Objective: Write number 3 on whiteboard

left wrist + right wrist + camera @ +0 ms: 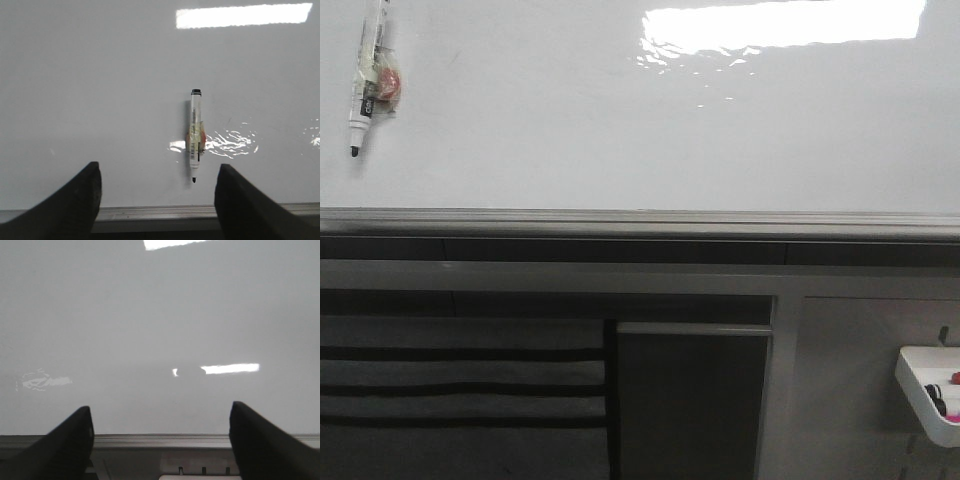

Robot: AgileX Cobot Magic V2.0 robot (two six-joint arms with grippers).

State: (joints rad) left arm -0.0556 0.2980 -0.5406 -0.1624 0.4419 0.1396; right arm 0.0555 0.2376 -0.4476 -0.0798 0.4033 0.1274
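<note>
The whiteboard (620, 130) fills the upper front view, glossy white with a grey metal edge strip along its near side; no number 3 shows on it. A marker (368, 85) with a black tip lies on the board at far left, tip toward the edge strip. In the left wrist view the marker (195, 137) lies ahead of my open, empty left gripper (157, 180). The board (100, 100) is blank there. My right gripper (160, 422) is open and empty over the board's near edge; the board (160, 315) shows blank. Neither gripper shows in the front view.
A small white tray (932, 392) with dark and red items hangs at the lower right, below the board's edge. A grey frame with panels (690, 400) runs under the board. Bright light reflects on the board's top right.
</note>
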